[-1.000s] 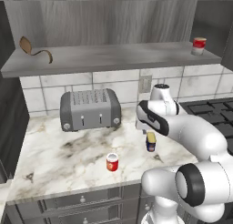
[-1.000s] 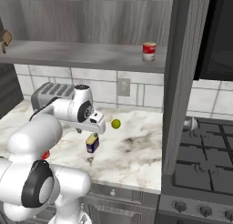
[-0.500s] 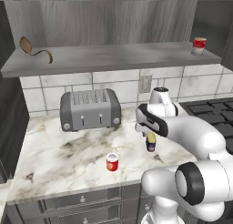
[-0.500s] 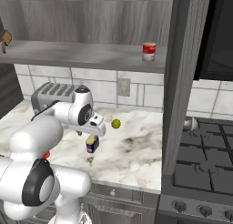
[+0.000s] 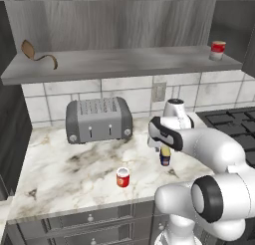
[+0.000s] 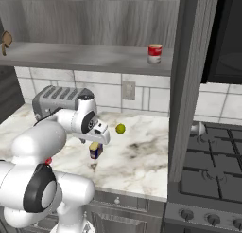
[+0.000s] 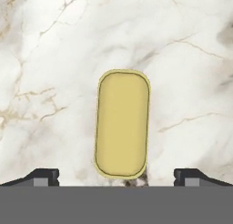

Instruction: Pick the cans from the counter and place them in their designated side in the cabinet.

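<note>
The dark blue can with the yellow top (image 5: 165, 158) (image 6: 96, 151) stands upright on the white marble counter (image 5: 64, 174) near its right end. My gripper (image 5: 164, 148) (image 6: 97, 142) hangs straight above it, open, pointing down. In the hand view the can's yellow top (image 7: 122, 123) lies between the two fingertips (image 7: 44, 176), which stand wide on either side without touching it. The red can with the white lid (image 5: 122, 178) stands alone near the counter's front edge, left of the blue one. The grey cabinet shelf (image 5: 124, 64) (image 6: 85, 56) runs above the counter.
A red can with a white band (image 5: 217, 50) (image 6: 154, 53) stands at the shelf's right end, a brown curled object (image 5: 37, 55) at its left. A grey toaster (image 5: 98, 119) sits at the back of the counter. A yellow-green ball (image 6: 120, 128) lies behind the blue can. The stove (image 6: 208, 165) adjoins on the right.
My gripper has come down closer over the blue can, still open. Both cans stay where they were.
</note>
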Controlling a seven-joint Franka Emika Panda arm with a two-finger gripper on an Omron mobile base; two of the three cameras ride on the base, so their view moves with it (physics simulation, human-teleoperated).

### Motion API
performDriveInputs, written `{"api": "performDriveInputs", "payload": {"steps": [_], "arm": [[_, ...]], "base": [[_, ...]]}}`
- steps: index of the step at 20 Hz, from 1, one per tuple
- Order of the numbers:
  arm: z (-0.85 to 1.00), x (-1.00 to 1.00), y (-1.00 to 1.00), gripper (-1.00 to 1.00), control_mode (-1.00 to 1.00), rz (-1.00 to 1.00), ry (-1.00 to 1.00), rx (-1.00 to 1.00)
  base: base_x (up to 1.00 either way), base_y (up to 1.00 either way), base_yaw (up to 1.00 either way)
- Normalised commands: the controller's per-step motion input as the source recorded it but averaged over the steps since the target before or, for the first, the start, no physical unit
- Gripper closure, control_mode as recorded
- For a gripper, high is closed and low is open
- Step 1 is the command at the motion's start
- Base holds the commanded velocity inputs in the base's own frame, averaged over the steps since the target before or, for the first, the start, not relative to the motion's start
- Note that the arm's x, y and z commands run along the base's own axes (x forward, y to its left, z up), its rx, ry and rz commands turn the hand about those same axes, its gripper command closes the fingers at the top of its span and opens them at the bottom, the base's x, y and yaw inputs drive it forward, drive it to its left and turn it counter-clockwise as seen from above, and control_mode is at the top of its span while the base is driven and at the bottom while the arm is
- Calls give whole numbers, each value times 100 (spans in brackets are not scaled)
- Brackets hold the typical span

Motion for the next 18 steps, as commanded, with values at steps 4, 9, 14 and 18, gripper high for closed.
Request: {"api": "performDriveInputs", "payload": {"steps": [4, 9, 14, 18], "arm": [[-11, 4, 0, -100, -100, 0, 0, 0], [-10, 6, 0, -100, -100, 0, 0, 0], [-9, 6, 0, -100, -100, 0, 0, 0], [-9, 6, 0, -100, -100, 0, 0, 0]], "base": [[0, 0, 0], [0, 0, 0], [0, 0, 0], [0, 0, 0]]}}
